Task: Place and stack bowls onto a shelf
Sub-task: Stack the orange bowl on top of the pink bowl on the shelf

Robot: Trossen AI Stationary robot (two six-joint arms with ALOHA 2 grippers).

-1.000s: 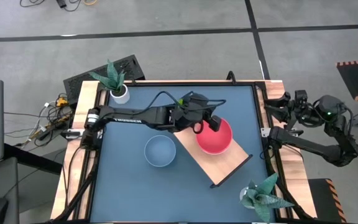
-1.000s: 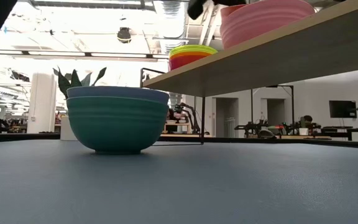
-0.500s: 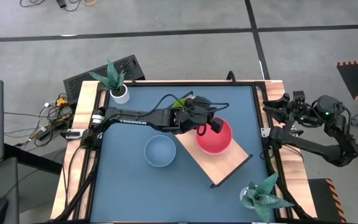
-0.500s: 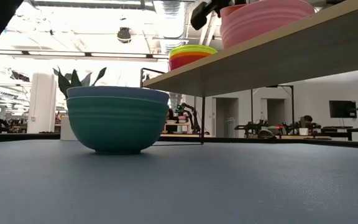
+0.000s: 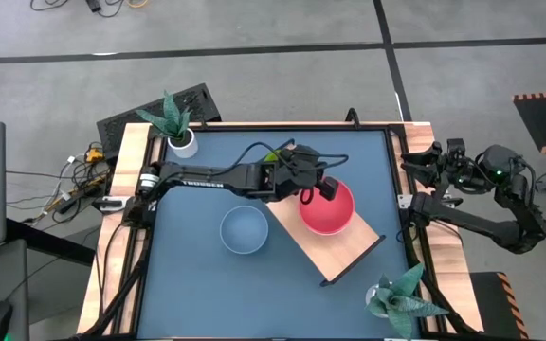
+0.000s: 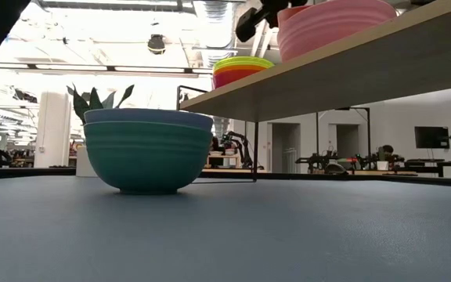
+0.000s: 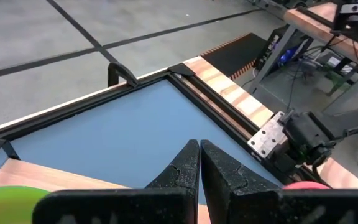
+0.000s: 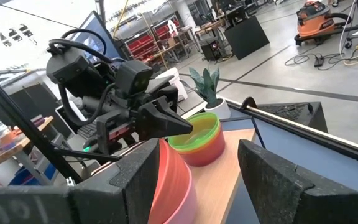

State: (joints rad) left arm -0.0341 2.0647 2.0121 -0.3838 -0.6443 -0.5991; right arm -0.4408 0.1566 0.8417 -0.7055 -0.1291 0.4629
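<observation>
A light wooden shelf (image 5: 341, 254) lies slantwise on the blue table. On it stand nested pink bowls (image 5: 330, 213) (image 6: 335, 27) and a stack of bright bowls with a yellow-green one on top (image 6: 241, 69) (image 8: 197, 138). A blue bowl nested in a teal bowl (image 5: 245, 230) (image 6: 149, 153) rests on the tabletop left of the shelf. My left gripper (image 5: 311, 194) (image 7: 199, 163) is shut and hangs over the pink bowls' left rim, holding nothing. My right gripper (image 8: 201, 155) stands open beyond the table's right edge, facing the shelf.
A plant in a white pot (image 5: 180, 140) stands at the table's far left corner. Another plant (image 5: 401, 298) is at the near right corner. Wooden side rails (image 5: 121, 246) border the table. Open tabletop (image 6: 225, 235) lies in front of the teal bowl.
My left gripper, still shut, has sunk a little beside the pink bowls' rim. The bowls and the shelf have stayed where they were.
</observation>
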